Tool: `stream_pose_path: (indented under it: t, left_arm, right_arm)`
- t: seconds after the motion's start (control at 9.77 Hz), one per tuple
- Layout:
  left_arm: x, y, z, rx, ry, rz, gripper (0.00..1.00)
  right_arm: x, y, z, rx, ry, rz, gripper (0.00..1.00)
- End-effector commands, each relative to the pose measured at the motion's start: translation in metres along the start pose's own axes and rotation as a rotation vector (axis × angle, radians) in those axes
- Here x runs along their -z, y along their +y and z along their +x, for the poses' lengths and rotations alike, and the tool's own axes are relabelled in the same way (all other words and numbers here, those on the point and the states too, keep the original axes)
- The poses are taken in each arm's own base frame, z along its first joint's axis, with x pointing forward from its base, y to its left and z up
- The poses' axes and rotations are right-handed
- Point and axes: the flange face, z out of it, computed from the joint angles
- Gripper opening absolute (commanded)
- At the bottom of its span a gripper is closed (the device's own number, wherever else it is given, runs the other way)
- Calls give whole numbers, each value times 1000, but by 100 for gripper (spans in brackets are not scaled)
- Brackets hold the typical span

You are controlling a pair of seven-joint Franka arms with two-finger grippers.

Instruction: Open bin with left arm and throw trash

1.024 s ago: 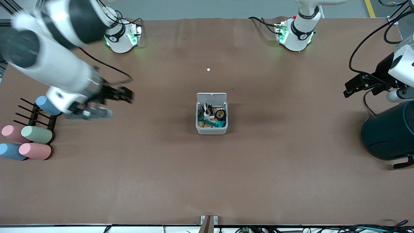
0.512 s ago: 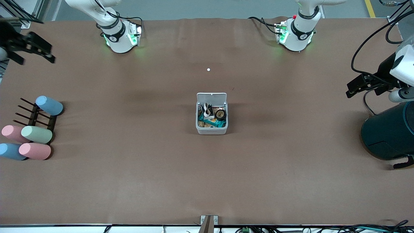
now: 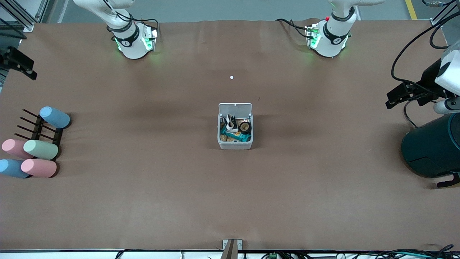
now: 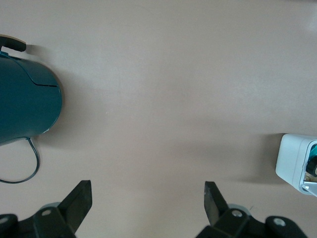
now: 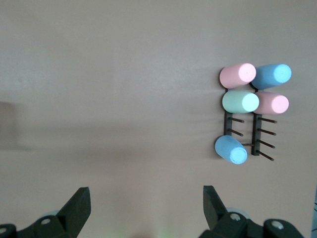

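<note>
The bin (image 3: 235, 145), a small white-grey square box, stands mid-table with its lid (image 3: 235, 108) up. Trash lies inside it: a black tape roll (image 3: 245, 126), a black printed wrapper (image 3: 230, 122) and teal and beige scraps. My left gripper (image 3: 390, 100) hangs open and empty over the table at the left arm's end, well apart from the bin. In the left wrist view its fingers (image 4: 79, 198) frame bare table, with the bin's corner (image 4: 292, 161) at the edge. My right gripper (image 3: 28, 68) is open and empty at the right arm's end; the right wrist view shows the right gripper (image 5: 146, 201) over bare table.
A large dark teal cylinder (image 3: 431, 147) stands at the left arm's end, below the left gripper. A black rack (image 3: 39, 131) with several pastel cylinders (image 3: 40, 149) sits at the right arm's end. A small white dot (image 3: 231, 77) lies between the bases and the bin.
The right arm has swung away from above the rack, up and out to the table's edge. The left gripper has hardly shifted. The bin and its contents are unchanged.
</note>
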Motion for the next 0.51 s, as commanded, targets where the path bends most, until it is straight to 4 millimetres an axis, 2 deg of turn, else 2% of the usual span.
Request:
stream_pose_path:
  t: [0.0, 0.2, 0.41]
  left_arm:
    - [3, -5, 2, -12, -3, 12, 100]
    - [2, -6, 3, -12, -5, 14, 100]
    - [2, -6, 3, -12, -5, 13, 100]
  right_arm:
    - [-1, -2, 11, 6, -2, 40, 100]
    - [-4, -13, 11, -44, -14, 25, 100]
    - [-7, -14, 10, -48, -28, 25, 100]
